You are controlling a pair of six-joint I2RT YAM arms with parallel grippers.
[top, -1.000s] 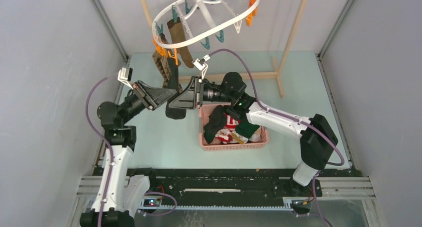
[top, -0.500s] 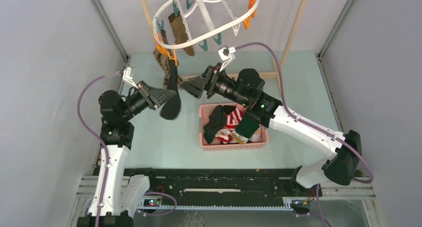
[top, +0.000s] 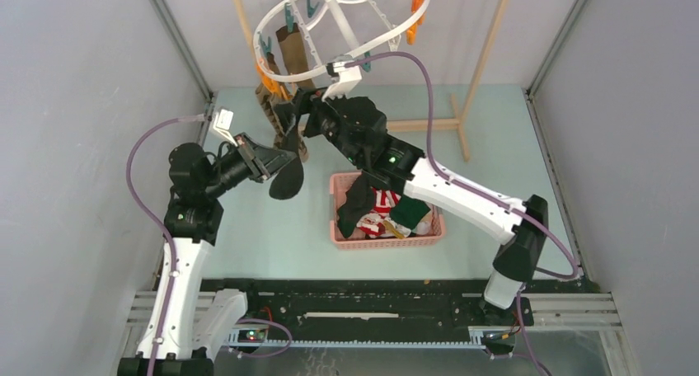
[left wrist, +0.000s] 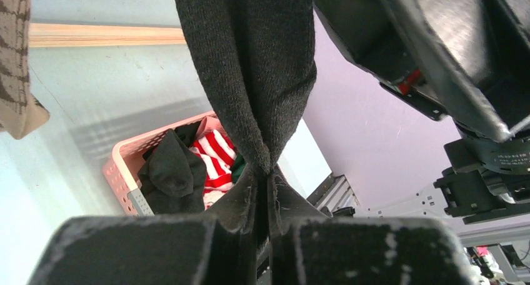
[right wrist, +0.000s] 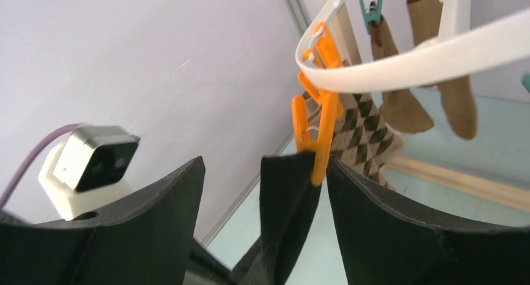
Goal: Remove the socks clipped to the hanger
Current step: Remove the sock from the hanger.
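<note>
The white oval hanger (top: 346,31) hangs at the top, with teal and orange clothespins. A black sock (top: 285,141) hangs from an orange clothespin (right wrist: 315,132) on its left rim. My left gripper (top: 276,163) is shut on the lower part of the sock (left wrist: 250,79), pinching it at the fingertips (left wrist: 262,180). My right gripper (top: 291,112) is open, with its jaws on either side of the sock's clipped top (right wrist: 287,204), and its right finger touches the clothespin. An argyle sock (right wrist: 362,135) and a tan-brown sock (right wrist: 456,97) also hang clipped behind it.
A pink basket (top: 387,241) with black, red-and-white striped and green socks sits on the table below my right arm. It also shows in the left wrist view (left wrist: 125,166). The wooden rack frame (top: 486,54) stands at the back, with its base bar (top: 420,125) on the table.
My right arm has swung up from beside my left gripper, bringing its open jaws around the orange clothespin. My left gripper has kept its hold on the black sock, shifting slightly.
</note>
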